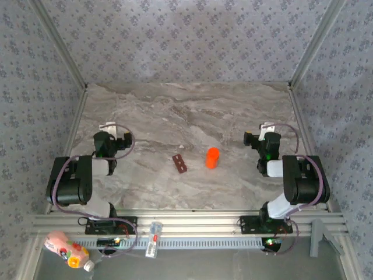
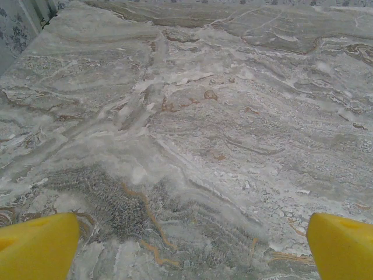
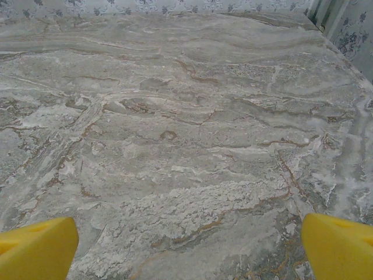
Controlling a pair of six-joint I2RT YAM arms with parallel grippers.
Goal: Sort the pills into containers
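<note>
Containers (image 1: 180, 164) at table centre, untouched by either arm.
Dark reddish-brown compartment strip lies flat on the marble table (image 1: 175, 111); orange bottle (image 1: 213, 157) stands just beside it at 3 o'clock. Well apart, left gripper (image 2: 192, 251) at 9 o'clock and right gripper (image 3: 189, 248) at 3 o'clock, jaws spread wide, empty.

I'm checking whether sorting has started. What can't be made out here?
- Top view: pills too small to see; whether any sit in the orange bottle or the containers is unclear.
- Top view: compartment count too small to tell.
- Both wrist views: left gripper and right gripper fingers cut off by the bottom edge.
</note>
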